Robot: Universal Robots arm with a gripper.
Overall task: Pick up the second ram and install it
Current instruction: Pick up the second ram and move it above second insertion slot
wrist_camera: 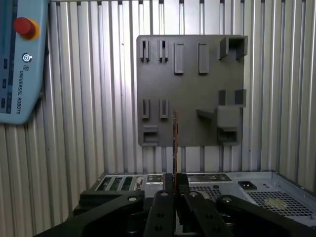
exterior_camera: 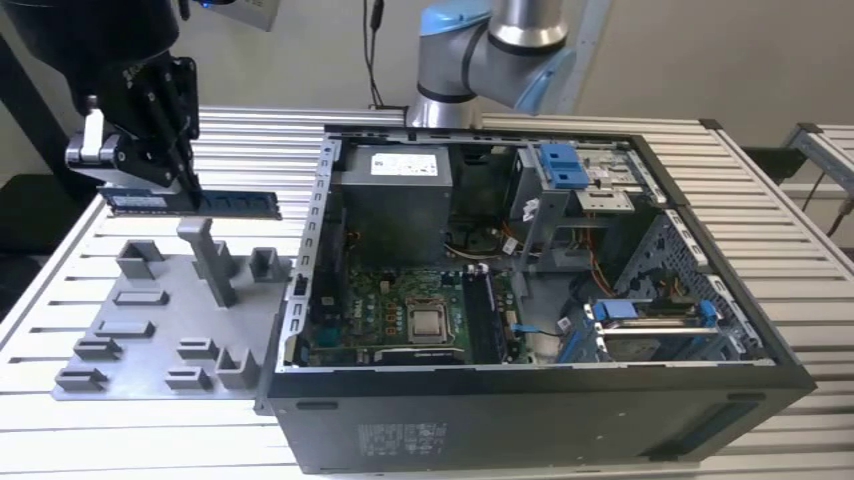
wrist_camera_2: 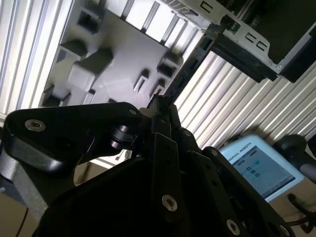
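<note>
The second ram (exterior_camera: 200,203) is a long, thin, dark blue-green stick held level in the air above the grey plastic tray (exterior_camera: 147,340), at the exterior view's left. My gripper (exterior_camera: 187,188) is shut on its upper edge near the middle. In both wrist views the ram (wrist_camera_2: 190,61) (wrist_camera: 175,143) appears edge-on, sticking out from between the black fingers (wrist_camera_2: 157,116) (wrist_camera: 168,190). The open computer case (exterior_camera: 534,280) lies to the exterior view's right of the ram, with the motherboard (exterior_camera: 414,310) on its floor.
The tray (wrist_camera: 190,84) carries upright posts and blocks, one tall post (exterior_camera: 214,260) just below the ram. The case wall (exterior_camera: 310,230) stands between the ram and the motherboard. A teach pendant (wrist_camera: 19,59) lies on the slatted table (exterior_camera: 747,200) beside the tray.
</note>
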